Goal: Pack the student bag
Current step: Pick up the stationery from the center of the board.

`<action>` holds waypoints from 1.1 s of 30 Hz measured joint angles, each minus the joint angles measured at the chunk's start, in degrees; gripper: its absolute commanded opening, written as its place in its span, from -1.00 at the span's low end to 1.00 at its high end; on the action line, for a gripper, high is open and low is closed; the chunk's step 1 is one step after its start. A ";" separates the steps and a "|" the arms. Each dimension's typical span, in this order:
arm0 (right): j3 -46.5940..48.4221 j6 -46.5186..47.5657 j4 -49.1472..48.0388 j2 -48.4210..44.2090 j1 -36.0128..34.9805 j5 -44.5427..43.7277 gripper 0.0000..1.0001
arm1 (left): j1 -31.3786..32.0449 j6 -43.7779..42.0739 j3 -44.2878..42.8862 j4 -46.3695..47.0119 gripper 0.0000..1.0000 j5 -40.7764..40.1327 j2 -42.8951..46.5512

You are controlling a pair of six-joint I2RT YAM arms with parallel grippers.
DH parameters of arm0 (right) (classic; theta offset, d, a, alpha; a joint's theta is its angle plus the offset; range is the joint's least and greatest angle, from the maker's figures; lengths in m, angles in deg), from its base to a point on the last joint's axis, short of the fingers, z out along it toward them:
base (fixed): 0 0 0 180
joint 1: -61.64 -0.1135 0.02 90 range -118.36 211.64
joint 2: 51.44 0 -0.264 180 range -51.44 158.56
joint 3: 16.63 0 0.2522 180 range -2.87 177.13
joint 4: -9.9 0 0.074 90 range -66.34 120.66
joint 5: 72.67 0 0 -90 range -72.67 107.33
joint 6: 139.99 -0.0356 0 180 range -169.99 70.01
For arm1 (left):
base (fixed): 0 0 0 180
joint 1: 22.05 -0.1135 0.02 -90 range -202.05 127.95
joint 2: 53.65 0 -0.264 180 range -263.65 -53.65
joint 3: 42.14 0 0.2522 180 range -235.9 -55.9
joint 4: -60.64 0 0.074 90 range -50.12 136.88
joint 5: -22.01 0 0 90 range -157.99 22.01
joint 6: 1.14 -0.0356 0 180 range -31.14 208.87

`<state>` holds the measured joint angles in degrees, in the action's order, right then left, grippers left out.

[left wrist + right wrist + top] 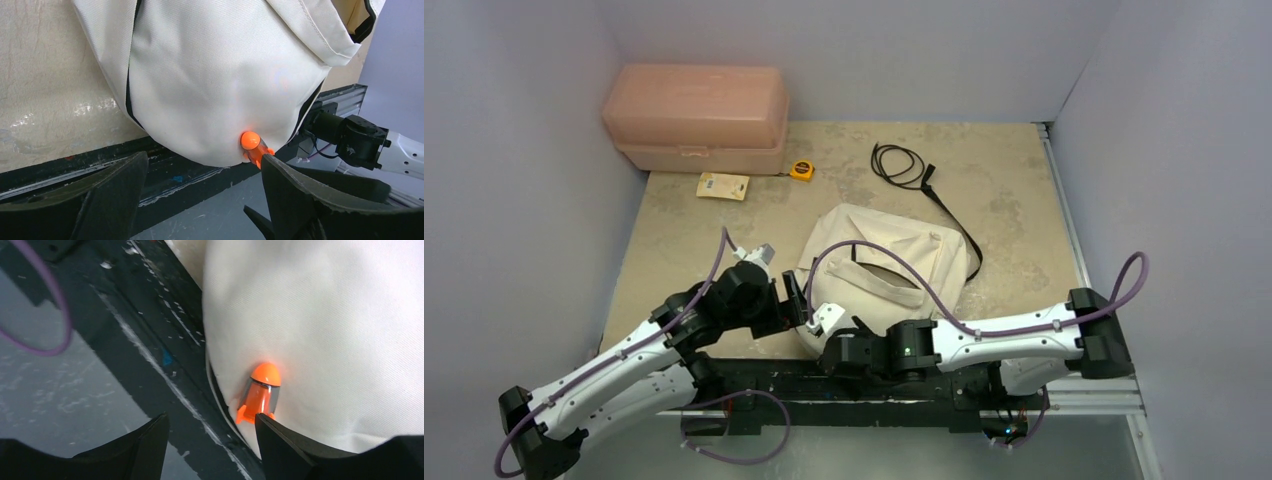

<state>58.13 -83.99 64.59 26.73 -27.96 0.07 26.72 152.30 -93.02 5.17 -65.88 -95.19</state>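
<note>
The student bag [884, 270] is a cream fabric backpack lying in the middle of the table, its near corner bulging over the table's front edge [210, 85] [320, 315]. A small orange rocket-shaped thing [252, 145] [261, 390] rests against that bulge. My left gripper [796, 300] [202, 160] is open in front of the corner, and the orange thing sits at the tip of its right finger. My right gripper [829, 320] [210, 417] is open too, nothing between its jaws, the orange thing just beyond its right fingertip.
A pink plastic box [696, 118] stands at the back left. In front of it lie a yellow tape measure [801, 170] and a yellow packet [724, 186]. A black cable [899, 165] is coiled behind the bag. The black base rail [774, 375] runs along the near edge.
</note>
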 measured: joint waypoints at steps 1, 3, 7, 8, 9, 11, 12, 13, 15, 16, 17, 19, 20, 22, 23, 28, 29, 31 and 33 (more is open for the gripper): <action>0.00 -0.55 0.70 1.18 -0.28 -1.20 0.31 | 0.00 0.00 0.09 0.02 0.66 0.00 0.37; 0.00 -1.42 2.19 3.21 -0.70 -3.56 0.27 | 0.00 0.07 0.50 -0.04 0.66 0.00 1.16; 0.00 -2.86 4.13 5.57 -0.83 -7.65 0.18 | 0.00 0.52 1.38 -0.28 0.66 0.02 2.73; 0.00 -3.17 4.44 5.95 -0.83 -8.76 0.14 | 0.00 0.55 1.42 -0.50 0.66 0.02 2.91; 0.00 -3.39 4.70 6.27 -0.83 -9.64 0.09 | 0.00 0.59 1.42 -0.57 0.66 0.02 2.95; 0.00 -3.67 4.90 6.86 -0.83 -11.43 -0.03 | 0.00 0.63 1.42 -0.59 0.66 0.02 2.89; -0.02 -3.74 4.87 7.10 -0.83 -12.15 -0.05 | 0.00 0.63 1.42 -0.59 0.66 0.04 2.86; -0.02 -3.85 4.85 7.30 -0.83 -12.72 -0.08 | 0.00 0.63 1.42 -0.59 0.66 0.04 2.86; -0.31 -4.00 4.26 7.65 -0.83 -13.92 -0.19 | 0.00 0.61 1.42 -0.55 0.66 0.04 2.75; -0.70 -4.00 4.02 7.87 -0.83 -14.86 -0.28 | 0.00 0.61 1.42 -0.55 0.66 0.04 2.60; -0.87 -3.98 4.02 7.96 -0.83 -15.10 -0.35 | 0.00 0.59 1.42 -0.55 0.66 0.02 2.40; -1.38 -4.26 3.85 8.20 -0.83 -16.35 -0.39 | 0.00 0.46 1.36 -0.57 0.66 0.02 1.86; -1.51 -4.50 3.82 8.35 -0.83 -16.83 -0.39 | 0.00 0.42 1.31 -0.57 0.66 0.00 1.55; -1.55 -4.74 3.87 8.72 -0.83 -18.05 -0.48 | 0.00 0.17 0.96 -0.70 0.66 -0.11 0.92; -1.55 -4.96 3.96 8.76 -0.83 -18.53 -0.53 | 0.00 -0.11 0.55 -0.85 0.66 -0.31 0.44; -1.75 -6.95 5.49 6.36 -0.87 -21.20 -0.64 | -0.59 -4.55 -5.14 -1.49 0.67 -1.70 -3.19; -1.90 -7.21 5.64 4.72 -0.83 -21.53 -0.65 | -0.81 -5.70 -6.49 -1.18 0.67 -1.92 -4.07; -2.36 -7.56 5.70 -0.48 -0.20 -22.27 -0.65 | -1.18 -9.92 -11.06 -0.74 0.68 -2.36 -7.48; -2.80 -7.54 4.76 -6.99 2.16 -22.18 -0.64 | -1.42 -14.84 -16.94 1.03 0.66 -2.82 -12.41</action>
<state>55.33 -91.53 69.35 19.74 -25.80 -22.11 25.30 137.46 -109.96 6.20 -68.70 -107.61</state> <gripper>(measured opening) 0.361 0.835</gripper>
